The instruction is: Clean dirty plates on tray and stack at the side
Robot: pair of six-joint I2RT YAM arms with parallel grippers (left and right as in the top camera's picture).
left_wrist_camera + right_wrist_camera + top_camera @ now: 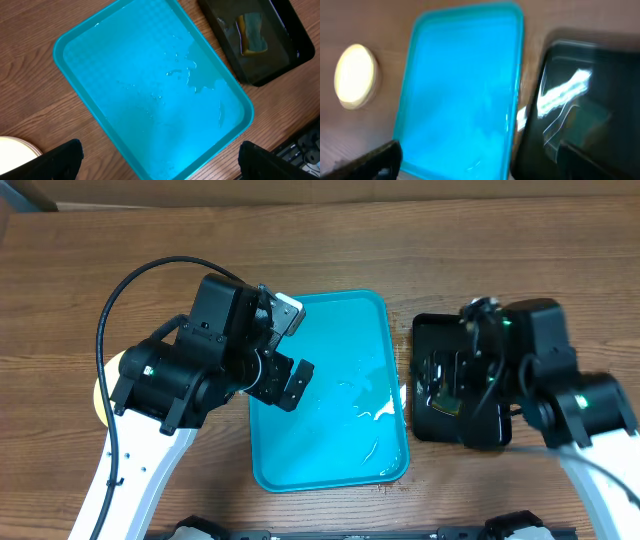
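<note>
Wood-grain table [450, 240] under wet turquoise tray [340, 340], black tray [420, 340] beside it; both arms' jaws wide apart.

We find the tray [340, 350] lying mid-desk, its long sides running from the far edge toward the near edge. Just beside it, toward the desk's right edge, lies the smaller tray [428, 345], with a sponge [252, 34] in it. The plates [355, 75] sit toward the left edge, apart from the tray.
</note>
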